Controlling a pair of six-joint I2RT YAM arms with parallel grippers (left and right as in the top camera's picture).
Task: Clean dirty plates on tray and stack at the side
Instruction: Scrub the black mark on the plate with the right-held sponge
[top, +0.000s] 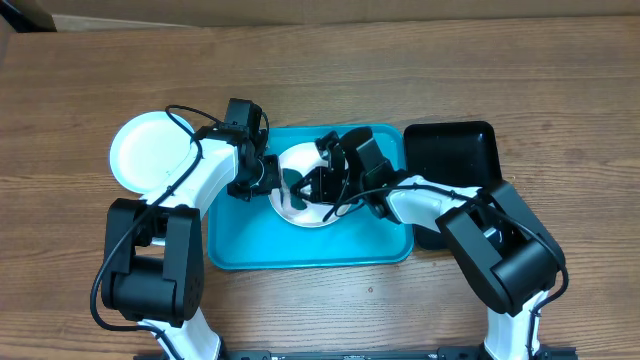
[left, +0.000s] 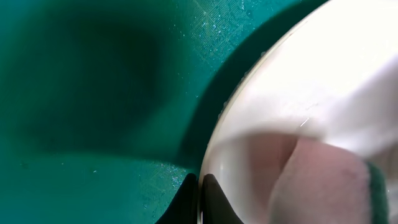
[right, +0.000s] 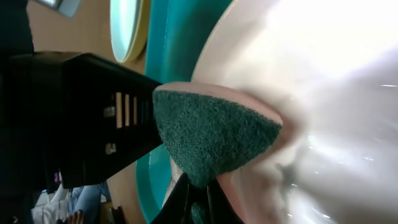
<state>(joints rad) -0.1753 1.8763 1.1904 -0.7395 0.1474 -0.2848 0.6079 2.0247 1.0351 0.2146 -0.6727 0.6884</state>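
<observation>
A white plate (top: 300, 205) lies on the turquoise tray (top: 300, 250). My left gripper (top: 268, 177) is shut on the plate's left rim; in the left wrist view the jaws (left: 200, 200) pinch the rim of the plate (left: 298, 87) over the tray (left: 93, 93), with a shadow under the rim. My right gripper (top: 312, 186) is shut on a sponge (right: 211, 137), green pad on pink, and presses it on the plate (right: 329, 81). Its jaws (right: 200, 200) clamp the sponge's base. A pale plate (top: 150, 150) lies left of the tray; the right wrist view (right: 127, 25) shows a yellow-green edge under it.
A glossy black tray (top: 450, 152) sits just right of the turquoise tray. The wooden table (top: 100, 80) runs all round. My left gripper's black body (right: 81, 112) is close beside the sponge. The sponge also shows in the left wrist view (left: 323, 186).
</observation>
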